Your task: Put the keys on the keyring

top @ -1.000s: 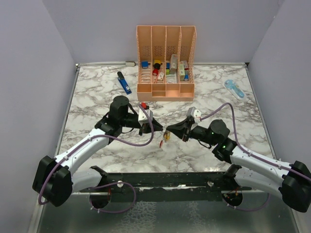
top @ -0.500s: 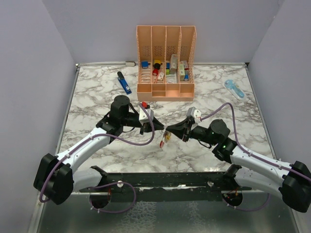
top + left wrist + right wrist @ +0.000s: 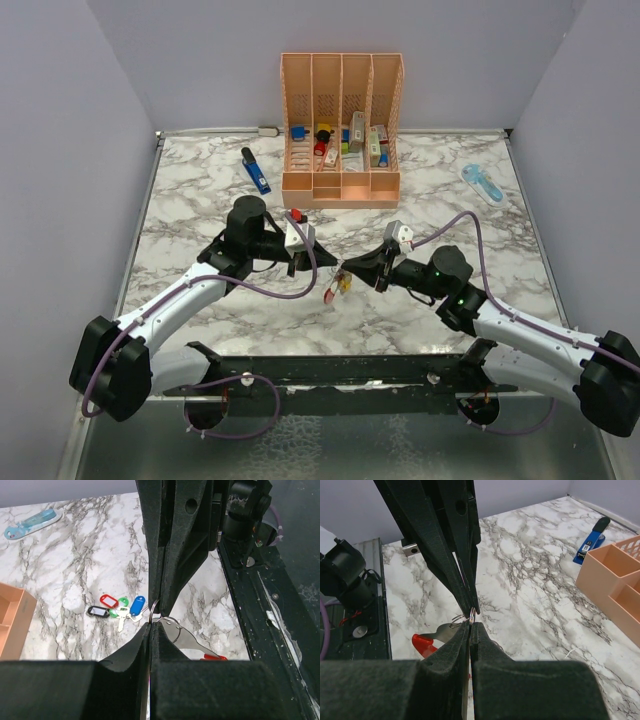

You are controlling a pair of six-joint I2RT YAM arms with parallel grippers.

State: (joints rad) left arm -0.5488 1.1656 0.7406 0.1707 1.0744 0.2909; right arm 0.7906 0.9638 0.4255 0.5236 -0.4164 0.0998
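My left gripper and right gripper meet tip to tip above the middle of the table. Both are shut on one small metal split ring, also in the right wrist view. A bunch of keys with red, green, blue and black tags lies on the table, and shows beside the left gripper in the top view. A flat silver piece with a red end hangs on a second small ring; it shows again in the right wrist view. No large red and grey-white oval keyring shows.
A peach desk organiser with small items stands at the back centre. A blue pen-like tool lies to its left. A pale blue oblong gadget lies at the back right. Grey walls close both sides.
The hanging red-ended piece has swung slightly left and toward the near edge. Both grippers stay pinched together at almost the same spot.
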